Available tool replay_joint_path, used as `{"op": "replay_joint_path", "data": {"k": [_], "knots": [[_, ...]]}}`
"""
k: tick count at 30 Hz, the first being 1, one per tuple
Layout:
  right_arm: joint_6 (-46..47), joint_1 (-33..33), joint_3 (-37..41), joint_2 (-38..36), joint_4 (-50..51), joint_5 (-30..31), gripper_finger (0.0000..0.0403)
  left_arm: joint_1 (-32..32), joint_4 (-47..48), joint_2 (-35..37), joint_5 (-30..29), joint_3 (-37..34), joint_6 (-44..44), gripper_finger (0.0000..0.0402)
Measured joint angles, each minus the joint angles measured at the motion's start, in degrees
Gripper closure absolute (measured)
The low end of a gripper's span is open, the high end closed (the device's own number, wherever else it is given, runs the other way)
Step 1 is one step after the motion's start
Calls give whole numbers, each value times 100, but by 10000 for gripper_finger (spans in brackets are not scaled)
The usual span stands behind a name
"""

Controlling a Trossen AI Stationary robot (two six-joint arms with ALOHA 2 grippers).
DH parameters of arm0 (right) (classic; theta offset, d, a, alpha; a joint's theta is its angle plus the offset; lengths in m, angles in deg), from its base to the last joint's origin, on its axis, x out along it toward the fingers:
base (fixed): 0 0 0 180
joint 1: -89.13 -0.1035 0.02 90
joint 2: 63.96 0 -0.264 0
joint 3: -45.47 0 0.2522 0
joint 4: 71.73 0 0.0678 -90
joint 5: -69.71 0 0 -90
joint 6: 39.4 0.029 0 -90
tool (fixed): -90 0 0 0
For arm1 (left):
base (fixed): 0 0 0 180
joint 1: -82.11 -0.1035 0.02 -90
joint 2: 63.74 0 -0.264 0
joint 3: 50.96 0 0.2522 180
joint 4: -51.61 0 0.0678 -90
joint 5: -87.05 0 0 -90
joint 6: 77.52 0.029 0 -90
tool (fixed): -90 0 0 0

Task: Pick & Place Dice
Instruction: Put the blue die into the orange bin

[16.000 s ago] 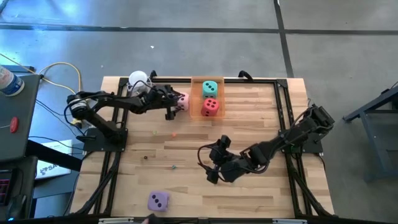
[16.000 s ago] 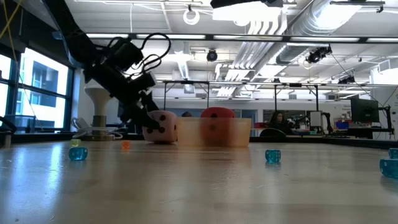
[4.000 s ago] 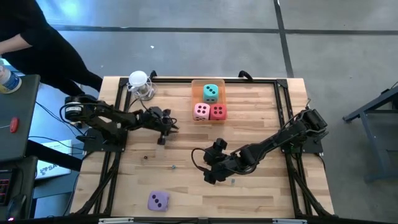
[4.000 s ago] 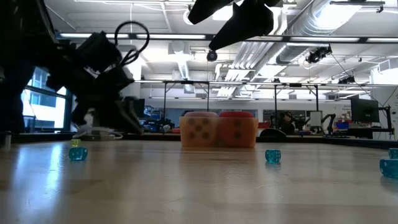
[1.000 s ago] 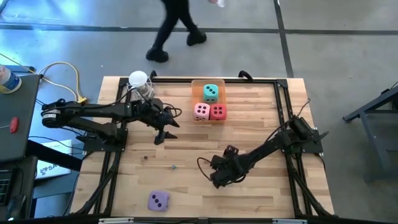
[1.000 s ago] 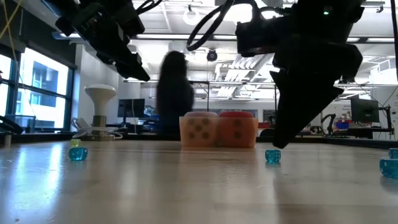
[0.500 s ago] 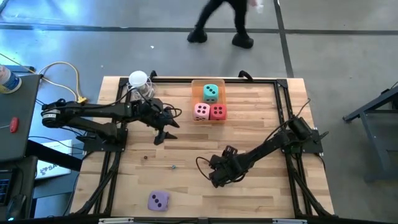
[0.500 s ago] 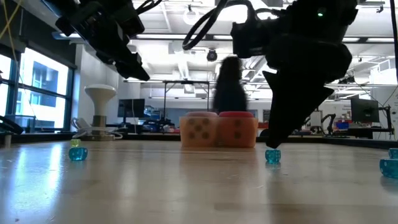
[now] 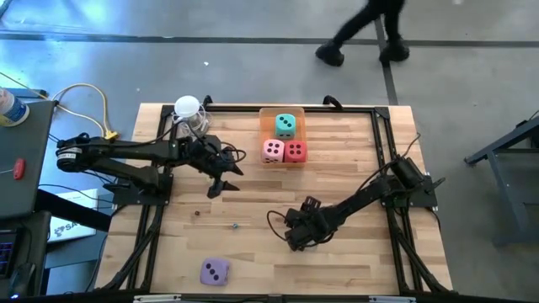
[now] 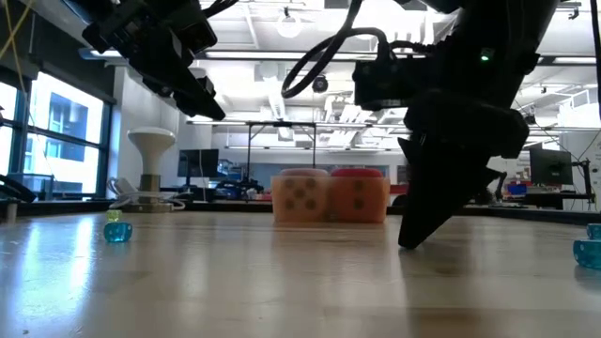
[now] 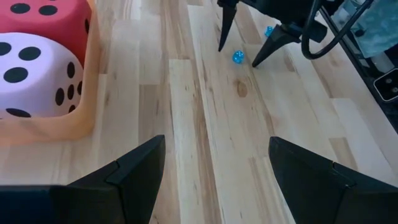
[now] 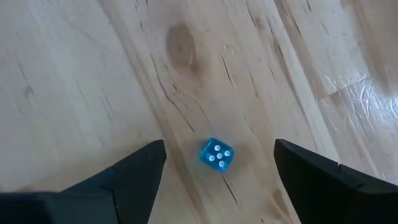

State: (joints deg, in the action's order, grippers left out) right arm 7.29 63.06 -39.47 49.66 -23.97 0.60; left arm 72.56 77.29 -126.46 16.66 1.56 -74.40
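The right gripper (image 12: 214, 163) hangs low with its jaws released astride a small blue die (image 12: 216, 155), centred between them on the desk (image 12: 93, 74).

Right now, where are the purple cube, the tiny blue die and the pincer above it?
purple cube (image 9: 214, 271), high view, top face.
tiny blue die (image 12: 216, 154), right wrist view, pipped face.
right pincer (image 12: 217, 171), right wrist view, between its open fingers.

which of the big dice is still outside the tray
The purple die, alone near the table's front edge. The teal die, pink die and red die all sit in the orange tray.
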Motion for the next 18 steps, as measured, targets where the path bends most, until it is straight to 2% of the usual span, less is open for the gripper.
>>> {"op": "replay_joint_path", "data": {"k": [5,10,18], "knots": [[22,64,0,0,-7,-195,132,1,2,0,4,-2,-2,123],[11,138,0,0,-9,-364,175,1,0,0,9,-2,-13,123],[-8,169,0,4,-17,-510,277,1,2,0,9,-2,-13,123]]}}
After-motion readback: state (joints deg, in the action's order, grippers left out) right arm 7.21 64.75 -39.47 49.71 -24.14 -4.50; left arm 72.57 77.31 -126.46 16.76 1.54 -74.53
